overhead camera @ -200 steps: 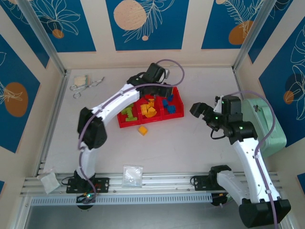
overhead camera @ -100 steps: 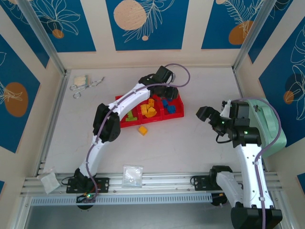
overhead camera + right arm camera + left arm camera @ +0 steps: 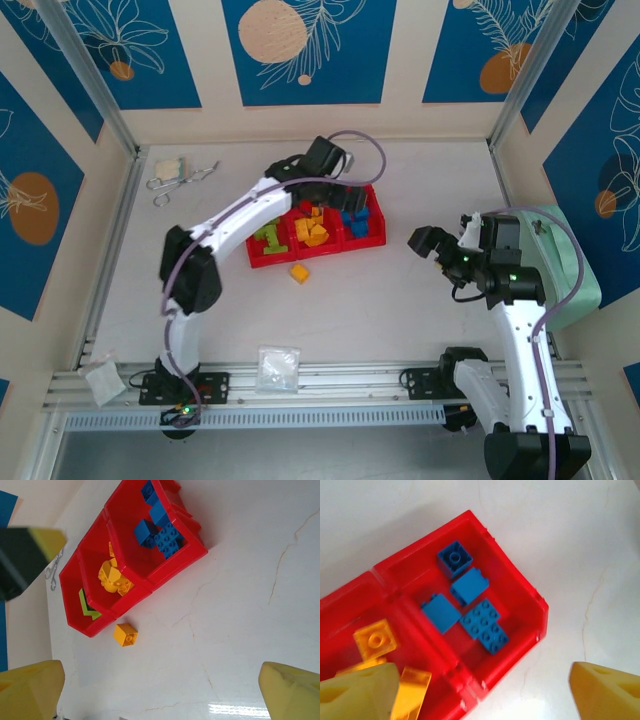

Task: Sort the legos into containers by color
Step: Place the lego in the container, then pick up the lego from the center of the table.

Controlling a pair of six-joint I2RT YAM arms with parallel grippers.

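White marbled surface (image 3: 400, 300) is carrying the red tray (image 3: 520, 650): blue legos (image 3: 484, 625) lying in its right compartment, orange-yellow legos (image 3: 314, 232) in the middle, lime green lego (image 3: 266, 238) at left. One orange-yellow brick (image 3: 298, 272) is sitting just beside it. Left jaws are hanging spread and empty above the tray; right jaws are gaping empty, well apart from it.

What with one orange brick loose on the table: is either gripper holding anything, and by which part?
Nothing is held: left gripper open above the blue legos, right gripper open over the table.
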